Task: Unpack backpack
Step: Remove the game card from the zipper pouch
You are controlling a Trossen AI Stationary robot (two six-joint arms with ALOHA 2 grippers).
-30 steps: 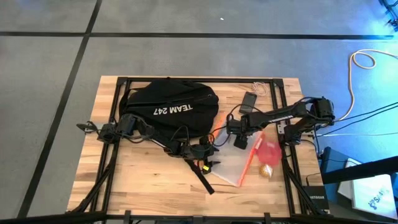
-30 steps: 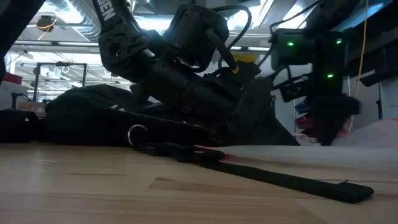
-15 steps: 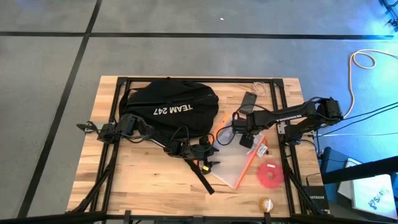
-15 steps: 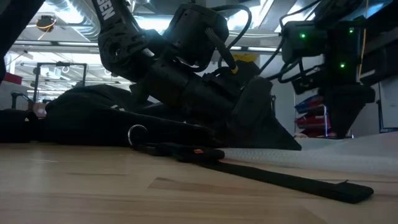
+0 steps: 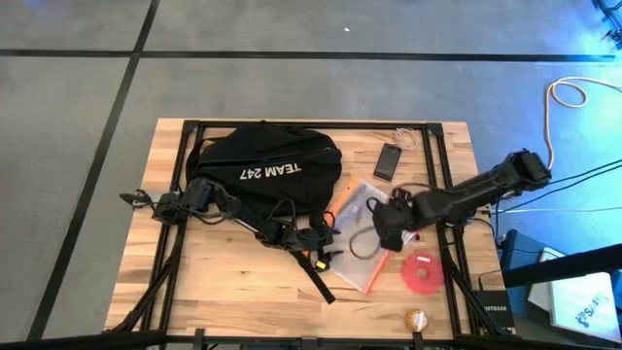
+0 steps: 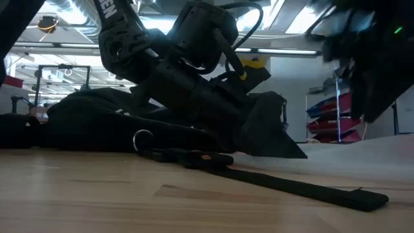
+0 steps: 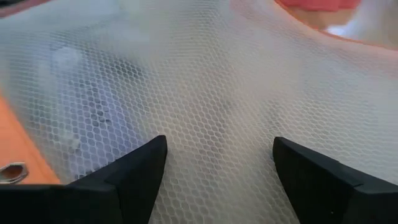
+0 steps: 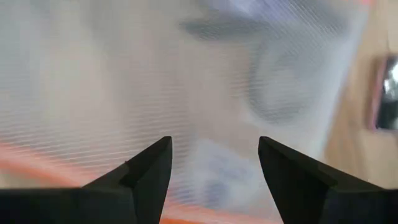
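The black backpack (image 5: 262,170) lies flat on the table's far left part, its lettering up, and one strap (image 5: 321,277) trails toward the near edge. Beside it lies a white mesh pouch (image 5: 362,255) with an orange edge. My left gripper (image 5: 328,248) is open, low at the pouch's left side, with mesh (image 7: 217,112) filling its wrist view. My right gripper (image 5: 387,233) hangs open above the pouch (image 8: 186,81), pointing steeply down, nothing between its fingers. My left gripper (image 6: 272,136) slants down from the table's left onto the mesh pouch's side. Whether its fingertips touch the mesh I cannot tell.
A black phone (image 5: 389,160) lies near the far edge, right of the backpack. A red disc (image 5: 423,272) sits on the wood right of the pouch, and a small golden ball (image 5: 416,318) rests at the near edge. Dark frame rails (image 5: 442,165) cross the table.
My right gripper has risen and swung toward the table's near right side, over the pouch, staying open. The red disc and the golden ball moved toward the near edge early in the second and now lie still. More of the pouch's far corner shows.
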